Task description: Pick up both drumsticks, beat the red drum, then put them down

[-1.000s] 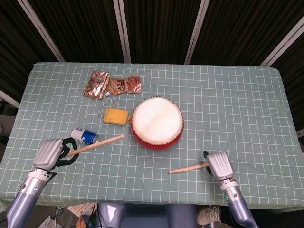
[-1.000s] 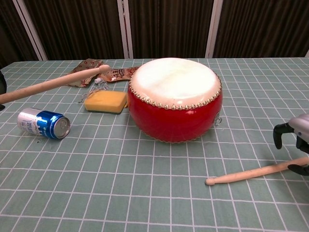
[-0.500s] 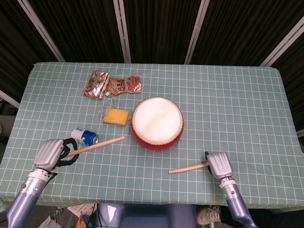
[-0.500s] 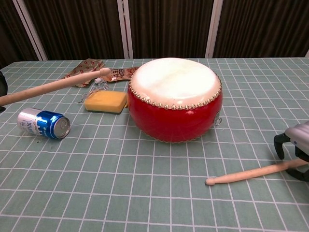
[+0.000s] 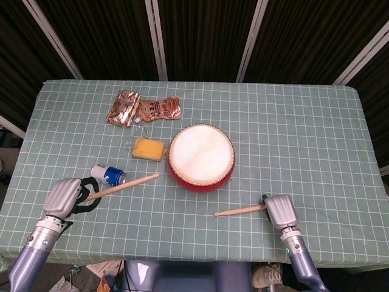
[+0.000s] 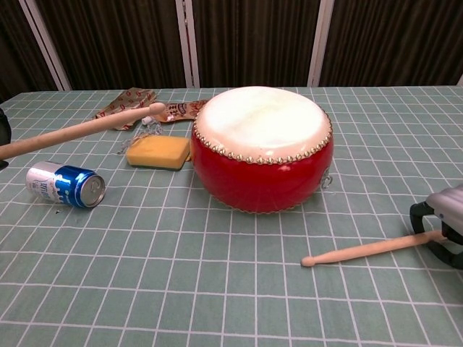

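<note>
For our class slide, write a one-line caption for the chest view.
Two drumsticks, left raised and right low, flank a red drum on a checked table.

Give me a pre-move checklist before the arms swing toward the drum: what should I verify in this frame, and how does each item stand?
1. Left hand holds the left drumstick: ok, stick raised off the table.
2. Right hand holds the right drumstick: ok by the look of it; the grip is partly hidden.
3. Right stick tip lifted: cannot tell; in the chest view it sits very low.
4. Red drum upright, drumhead bare: ok.
5. Left swing path: not ok; the blue can and yellow sponge lie under it.
</note>
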Motion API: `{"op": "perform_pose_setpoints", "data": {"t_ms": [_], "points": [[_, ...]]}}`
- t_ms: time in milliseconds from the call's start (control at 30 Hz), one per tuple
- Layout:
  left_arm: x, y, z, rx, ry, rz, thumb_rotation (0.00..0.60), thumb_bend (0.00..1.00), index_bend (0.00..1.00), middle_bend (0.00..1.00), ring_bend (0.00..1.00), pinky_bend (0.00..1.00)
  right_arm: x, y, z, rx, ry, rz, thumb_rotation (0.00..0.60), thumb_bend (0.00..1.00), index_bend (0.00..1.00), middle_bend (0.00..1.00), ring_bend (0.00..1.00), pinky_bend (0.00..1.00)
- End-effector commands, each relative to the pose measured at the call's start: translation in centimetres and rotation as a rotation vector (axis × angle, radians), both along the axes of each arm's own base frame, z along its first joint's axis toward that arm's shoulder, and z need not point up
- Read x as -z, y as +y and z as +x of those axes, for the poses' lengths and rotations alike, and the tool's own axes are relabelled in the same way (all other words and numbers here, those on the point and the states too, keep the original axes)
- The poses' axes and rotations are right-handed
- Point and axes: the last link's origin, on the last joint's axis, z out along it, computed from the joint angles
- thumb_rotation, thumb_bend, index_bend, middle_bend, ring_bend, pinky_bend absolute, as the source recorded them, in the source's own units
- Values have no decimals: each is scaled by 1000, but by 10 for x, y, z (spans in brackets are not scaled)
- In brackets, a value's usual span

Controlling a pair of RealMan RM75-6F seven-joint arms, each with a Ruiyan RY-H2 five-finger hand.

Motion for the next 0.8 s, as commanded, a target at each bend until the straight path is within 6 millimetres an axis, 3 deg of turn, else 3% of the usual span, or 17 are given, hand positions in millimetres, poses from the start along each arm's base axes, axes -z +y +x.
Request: {"op": "perform_pose_setpoints", "data": {"t_ms": [33,233,467,800], "points": [[0,0,0,0,0,0,600,549,721,1000,1000,1000,-5,0,3,-12,-10,-2,600,619,908,1000,1000,1000],[-1,0,0,-1,-1,3,600,549,721,1000,1000,1000,-27,2,15,-53,-42,-17,600,637,927,1000,1000,1000],[-1,0,0,-1,0,7,600,550,722,1000,1000,1000,-72,7,20,-81,-52,-60,600,641,942,1000,1000,1000],[-5,4,5,9,-6,24,600,557,727,1000,1000,1000,-135,-7,4,184,-254,-208,600,666,947,1000,1000,1000]]}}
